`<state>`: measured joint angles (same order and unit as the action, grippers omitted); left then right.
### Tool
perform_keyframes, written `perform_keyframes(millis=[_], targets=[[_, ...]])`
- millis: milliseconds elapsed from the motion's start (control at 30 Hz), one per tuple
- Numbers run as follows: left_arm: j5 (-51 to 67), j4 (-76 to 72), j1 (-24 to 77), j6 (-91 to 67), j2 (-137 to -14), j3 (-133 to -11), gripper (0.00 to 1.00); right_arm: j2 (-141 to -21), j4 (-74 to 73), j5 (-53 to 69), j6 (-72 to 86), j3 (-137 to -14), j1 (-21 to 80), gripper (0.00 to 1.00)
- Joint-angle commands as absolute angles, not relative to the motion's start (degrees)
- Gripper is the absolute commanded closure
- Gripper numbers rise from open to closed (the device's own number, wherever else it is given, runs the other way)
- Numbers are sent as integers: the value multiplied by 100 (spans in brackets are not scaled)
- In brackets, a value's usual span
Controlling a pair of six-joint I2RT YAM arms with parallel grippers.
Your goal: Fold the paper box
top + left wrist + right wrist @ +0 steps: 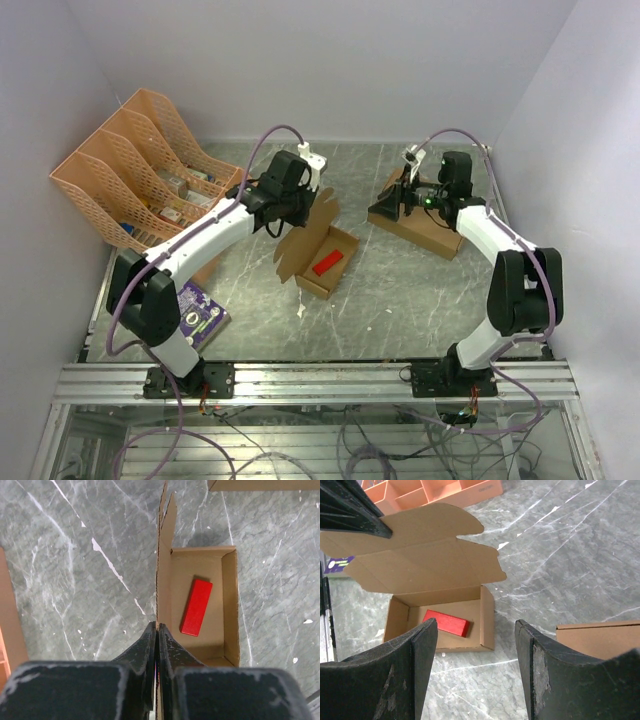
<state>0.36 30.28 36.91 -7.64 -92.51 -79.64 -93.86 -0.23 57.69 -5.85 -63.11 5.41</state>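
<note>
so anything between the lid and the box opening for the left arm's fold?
Nothing visible blocks it. The left gripper is shut on the edge of the lid; only a red block lies flat on the paper box floor, apparently below the walls. The right gripper hangs open, clear of it.

The plain brown paper box [315, 250] lies open on the table [400, 300] (lid flap standing upright).

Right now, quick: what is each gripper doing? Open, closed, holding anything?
Left gripper: shut on the raised lid of the paper box.
Right gripper: open, holding nothing.
</note>
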Motion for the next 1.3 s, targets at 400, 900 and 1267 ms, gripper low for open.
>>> perform_keyframes(millis=[400,900,1267], targets=[[1433,3086,3665,2168,-9478,-8501,93,-8297,-15,5784,-1801,-5870,132,35],[2390,3803,3664,4055,-10247,-9282,93,-8243,-451,5746,-1510,-6049,-380,1],[2354,3686,3664,3774,-10595,-9565,85,-8079,58,6710,-2504,-5009,-439,1]])
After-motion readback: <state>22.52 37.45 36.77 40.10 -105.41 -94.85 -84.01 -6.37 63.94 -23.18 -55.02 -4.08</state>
